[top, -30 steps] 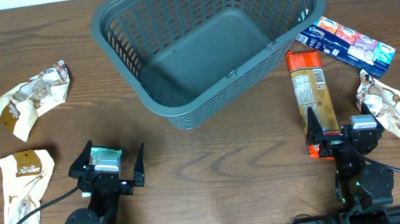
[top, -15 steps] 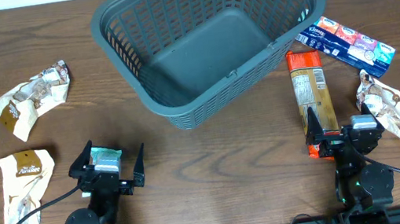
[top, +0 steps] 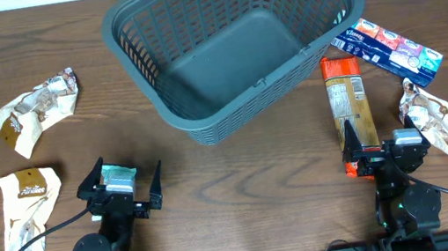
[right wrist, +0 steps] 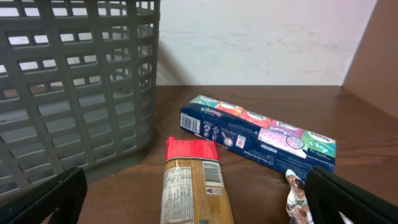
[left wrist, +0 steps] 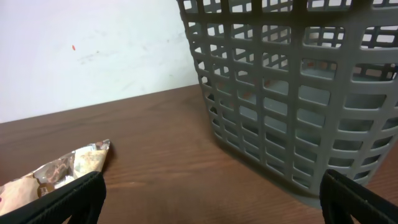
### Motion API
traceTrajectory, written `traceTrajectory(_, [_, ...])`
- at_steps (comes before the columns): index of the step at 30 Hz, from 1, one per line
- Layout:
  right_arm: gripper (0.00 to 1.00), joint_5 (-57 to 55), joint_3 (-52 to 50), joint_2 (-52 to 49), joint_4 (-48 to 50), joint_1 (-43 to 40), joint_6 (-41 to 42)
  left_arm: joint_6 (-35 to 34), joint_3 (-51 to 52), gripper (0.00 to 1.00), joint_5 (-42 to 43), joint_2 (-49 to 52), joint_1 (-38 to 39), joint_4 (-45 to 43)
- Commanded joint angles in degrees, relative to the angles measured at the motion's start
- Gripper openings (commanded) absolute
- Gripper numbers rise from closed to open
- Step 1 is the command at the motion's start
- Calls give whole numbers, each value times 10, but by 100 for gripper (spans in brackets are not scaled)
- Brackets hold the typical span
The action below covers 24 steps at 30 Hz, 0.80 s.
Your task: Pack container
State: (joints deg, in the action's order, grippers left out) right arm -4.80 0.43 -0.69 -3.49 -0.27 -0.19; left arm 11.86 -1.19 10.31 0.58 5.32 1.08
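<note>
Brown wooden table (top: 242, 185) seen from above. The container (top: 231, 53), a large dark grey basket, sits at the far centre, mouth up and floor bare. Its long axis runs diagonally, with the left end nearer the robot and the right end farther. The left gripper (top: 127, 171) is spread wide over a teal packet. The right gripper (top: 380, 142) is also spread, its fingers flanking the near end of an orange-topped snack packet (top: 348, 107).

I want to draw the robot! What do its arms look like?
Both arms are black with round joints. Left gripper has pointy black fingers and a grey block on top; right gripper has one too. Thin black cables loop from each base.
</note>
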Motion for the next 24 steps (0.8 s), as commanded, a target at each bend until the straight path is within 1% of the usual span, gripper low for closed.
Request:
traceTrajectory(1, [99,-8,-1,3,-2,4,10,1,10,99,12,-3,1,19])
traceTrajectory(10, [99,-1,-1,3,0,4,10,1,10,99,12,-3,1,19])
traceTrajectory(16, [99,86,0,3,1,4,20,1,10,99,12,-3,1,19])
traceTrajectory(19, [99,93,22,3,0,3,39,1,10,99,12,-3,1,19])
traceTrajectory(21, [99,93,49,3,-5,3,38,1,10,99,12,-3,1,19])
traceTrajectory(24, [99,76,100,1,-49,3,22,1,10,98,12,-3,1,19])
